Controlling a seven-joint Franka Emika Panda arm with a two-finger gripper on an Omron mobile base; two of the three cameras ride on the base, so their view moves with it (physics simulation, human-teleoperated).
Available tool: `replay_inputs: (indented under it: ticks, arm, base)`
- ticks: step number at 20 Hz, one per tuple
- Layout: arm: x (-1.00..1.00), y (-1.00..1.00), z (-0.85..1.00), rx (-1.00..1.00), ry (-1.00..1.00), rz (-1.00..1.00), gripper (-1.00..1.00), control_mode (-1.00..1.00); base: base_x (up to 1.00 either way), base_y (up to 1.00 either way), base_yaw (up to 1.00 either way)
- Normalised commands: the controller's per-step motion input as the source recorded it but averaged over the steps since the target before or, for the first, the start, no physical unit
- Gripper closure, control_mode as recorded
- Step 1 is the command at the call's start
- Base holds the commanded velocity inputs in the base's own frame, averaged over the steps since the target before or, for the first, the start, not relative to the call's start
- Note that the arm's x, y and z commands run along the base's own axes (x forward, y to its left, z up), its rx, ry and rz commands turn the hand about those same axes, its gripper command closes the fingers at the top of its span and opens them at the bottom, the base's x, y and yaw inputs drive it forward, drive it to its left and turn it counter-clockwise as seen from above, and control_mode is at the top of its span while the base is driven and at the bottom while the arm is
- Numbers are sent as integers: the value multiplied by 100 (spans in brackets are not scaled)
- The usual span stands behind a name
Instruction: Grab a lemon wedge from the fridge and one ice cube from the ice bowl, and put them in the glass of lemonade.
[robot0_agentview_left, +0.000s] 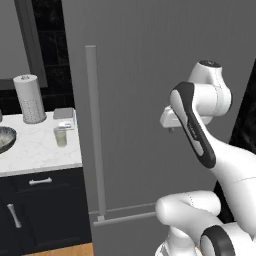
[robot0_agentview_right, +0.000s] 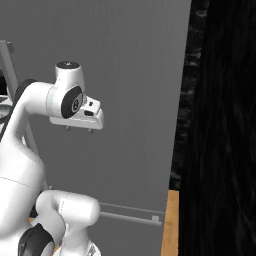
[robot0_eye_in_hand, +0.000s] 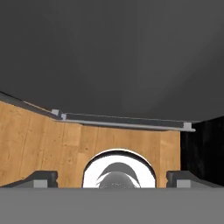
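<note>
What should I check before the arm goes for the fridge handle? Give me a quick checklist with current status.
1. Fridge door shut, so it needs opening first: ok, the grey front is closed.
2. Long vertical handle unobstructed: ok, nothing in front of it.
3. Claw open and empty: ok, the tips sit wide apart with nothing between them.
4. Claw lined up with the handle: not ok, the hand points down at the wooden floor, to the right of the bar.
5. Glass of lemonade upright on the counter: ok.
6. Lemon wedge location: cannot tell, hidden behind the door.
</note>
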Motion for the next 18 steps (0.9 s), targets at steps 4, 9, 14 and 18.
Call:
replay_inputs:
  ticks: [4, 9, 14, 18]
  arm:
    - [-9, -6, 0, 0, 5, 0, -100, -100]
    - [-3, 0, 0, 0, 0, 0, -100, 100]
    - [0, 0, 0, 0, 0, 0, -100, 100]
    - [0, 0, 0, 0, 0, 0, -100, 100]
  base:
    - [0, 0, 0]
    - [-38, 29, 0]
    - [-52, 63, 0]
    - [-24, 72, 0]
